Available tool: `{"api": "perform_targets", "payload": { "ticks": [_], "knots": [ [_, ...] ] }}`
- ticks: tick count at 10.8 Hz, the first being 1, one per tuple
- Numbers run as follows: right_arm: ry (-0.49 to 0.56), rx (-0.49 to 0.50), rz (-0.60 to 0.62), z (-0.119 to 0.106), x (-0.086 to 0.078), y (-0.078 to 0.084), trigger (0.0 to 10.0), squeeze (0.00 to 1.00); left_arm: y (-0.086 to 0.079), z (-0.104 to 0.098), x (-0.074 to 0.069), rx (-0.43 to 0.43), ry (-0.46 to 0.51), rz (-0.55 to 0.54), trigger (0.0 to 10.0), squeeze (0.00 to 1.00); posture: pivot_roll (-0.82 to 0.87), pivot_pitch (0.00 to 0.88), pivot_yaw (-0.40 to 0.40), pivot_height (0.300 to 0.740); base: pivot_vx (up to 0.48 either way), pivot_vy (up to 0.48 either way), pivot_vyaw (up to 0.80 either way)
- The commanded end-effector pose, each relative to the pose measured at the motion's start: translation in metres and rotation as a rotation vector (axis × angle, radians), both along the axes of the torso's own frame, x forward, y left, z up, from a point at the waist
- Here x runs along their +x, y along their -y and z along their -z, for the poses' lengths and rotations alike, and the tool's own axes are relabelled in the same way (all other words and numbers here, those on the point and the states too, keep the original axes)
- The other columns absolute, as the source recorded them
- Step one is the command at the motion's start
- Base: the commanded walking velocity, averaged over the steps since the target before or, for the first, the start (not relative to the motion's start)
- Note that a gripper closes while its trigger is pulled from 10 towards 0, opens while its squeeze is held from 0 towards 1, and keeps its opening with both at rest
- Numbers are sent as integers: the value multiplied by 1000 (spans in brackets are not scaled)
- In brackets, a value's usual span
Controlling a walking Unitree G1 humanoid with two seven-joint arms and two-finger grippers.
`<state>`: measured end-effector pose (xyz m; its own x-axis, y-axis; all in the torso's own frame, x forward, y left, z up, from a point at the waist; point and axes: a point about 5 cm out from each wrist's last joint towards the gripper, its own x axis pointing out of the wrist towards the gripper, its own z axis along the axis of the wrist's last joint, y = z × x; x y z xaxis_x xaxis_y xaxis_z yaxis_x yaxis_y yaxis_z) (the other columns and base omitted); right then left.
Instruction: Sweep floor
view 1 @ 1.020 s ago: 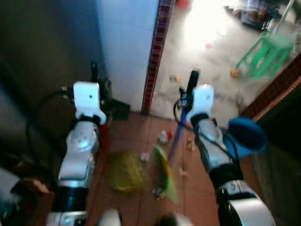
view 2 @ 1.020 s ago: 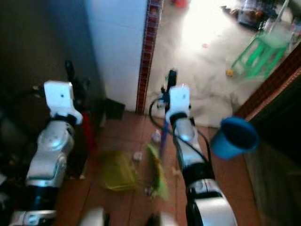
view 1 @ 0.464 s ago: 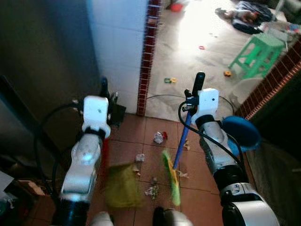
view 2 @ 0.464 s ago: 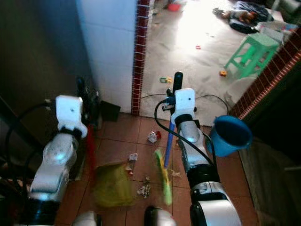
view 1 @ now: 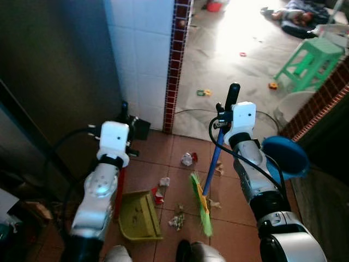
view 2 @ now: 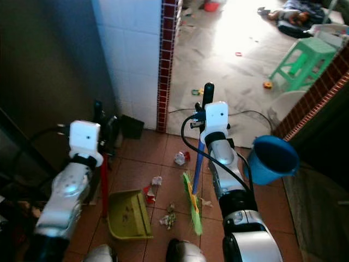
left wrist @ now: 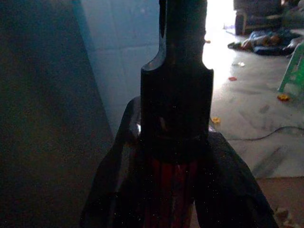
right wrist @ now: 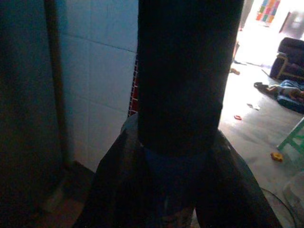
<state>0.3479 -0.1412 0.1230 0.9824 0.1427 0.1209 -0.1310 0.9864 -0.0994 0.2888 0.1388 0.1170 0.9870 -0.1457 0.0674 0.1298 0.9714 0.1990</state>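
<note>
My left gripper [view 1: 125, 117] is shut on the red handle [left wrist: 171, 190] of a yellow-green dustpan [view 1: 139, 215], which rests on the terracotta tiles. My right gripper [view 1: 222, 113] is shut on the blue broom handle [view 1: 212, 164], just under its black grip [right wrist: 180, 71]. The green and yellow broom head [view 1: 200, 206] touches the floor right of the dustpan. Crumpled paper [view 1: 187, 159], a red scrap [view 1: 158, 195] and small litter [view 1: 177, 221] lie between and around them. Black fingers [left wrist: 111, 180] flank the red handle; other fingers [right wrist: 242, 190] flank the blue one.
A white tiled wall [view 1: 144, 54] with a red-brown trim [view 1: 177, 60] stands ahead, with dark wall to its left. A blue bucket [view 1: 284, 157] stands by my right arm. Beyond lie a grey floor with small toys, a cable [view 1: 191, 112], a green stool [view 1: 311, 60] and a brick wall [view 1: 322, 103].
The whole picture has shifted and grown sharper, so the camera moved. Both grippers keep their hold. The dustpan has moved back towards me, and the broom head a little to the right.
</note>
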Motion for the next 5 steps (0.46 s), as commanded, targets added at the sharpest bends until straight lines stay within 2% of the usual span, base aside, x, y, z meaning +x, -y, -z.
{"api": "perform_targets", "payload": {
  "ticks": [1,3,4,5],
  "knots": [
    [31,-15,2,-9,3,3,10000,0,5,-8,3,9,42,27,10000,0,70,56,-78,740,0,0,0],
    [31,-16,2,-9,3,3,10000,0,5,-7,3,9,48,29,10000,0,70,56,-78,740,0,0,0],
    [0,-35,13,-6,2,6,10000,0,25,32,19,-11,-76,47,10000,0,30,79,-83,740,0,0,0],
    [-16,-30,16,-5,2,7,10000,0,28,38,21,-44,-106,45,10000,0,23,84,-84,740,0,0,0]
  ]
}}
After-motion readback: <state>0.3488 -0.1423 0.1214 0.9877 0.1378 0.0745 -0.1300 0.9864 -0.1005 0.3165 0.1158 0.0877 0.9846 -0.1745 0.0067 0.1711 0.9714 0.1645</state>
